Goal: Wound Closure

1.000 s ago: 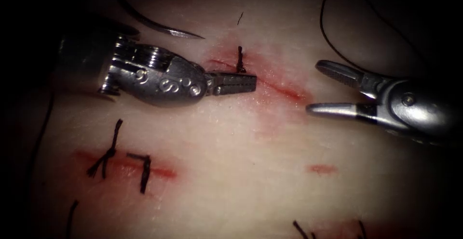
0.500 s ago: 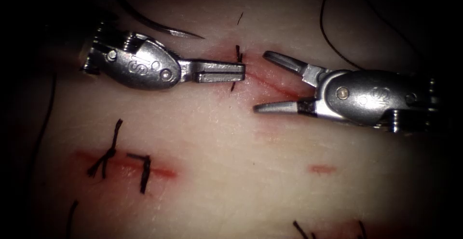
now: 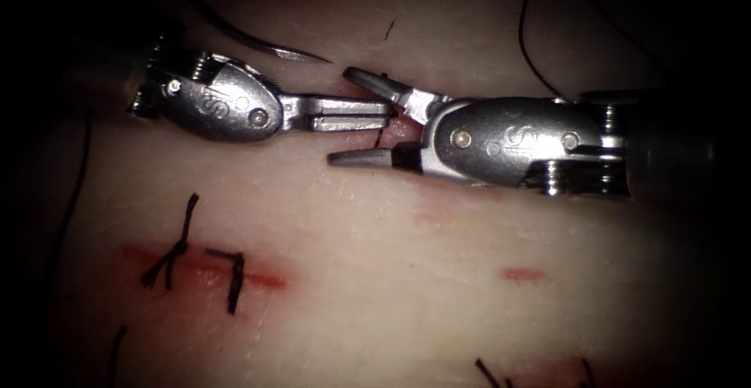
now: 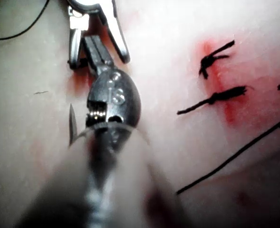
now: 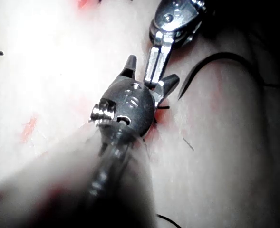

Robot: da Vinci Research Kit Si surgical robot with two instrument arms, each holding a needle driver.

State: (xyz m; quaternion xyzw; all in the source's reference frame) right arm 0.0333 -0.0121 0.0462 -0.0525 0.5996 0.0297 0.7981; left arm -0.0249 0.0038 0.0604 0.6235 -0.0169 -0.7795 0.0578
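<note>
Lying loose on the tissue [image 3: 375, 224] toward its far left edge, the curved needle [image 3: 258, 44] is held by neither tool, its tip just above the left claw [image 3: 389, 114]; it is not in the tissue, as far as can be seen. That claw is closed flat over the cut [image 3: 391, 126], and it seems to pinch the short stitch thread [image 3: 379, 138] that shows dark just below it, probably to hold the end taut. The right claw [image 3: 344, 114] is spread wide, one finger above the left claw's tip and one below, straddling it, and it grips nothing; this placing suits a reach for the same thread end. Long thread [image 3: 532, 44] curls beyond the right tool. The cut looks shallow and red, with faint red staining around it. Tied stitches [image 3: 176, 251] sit nearer the tissue's front left.
</note>
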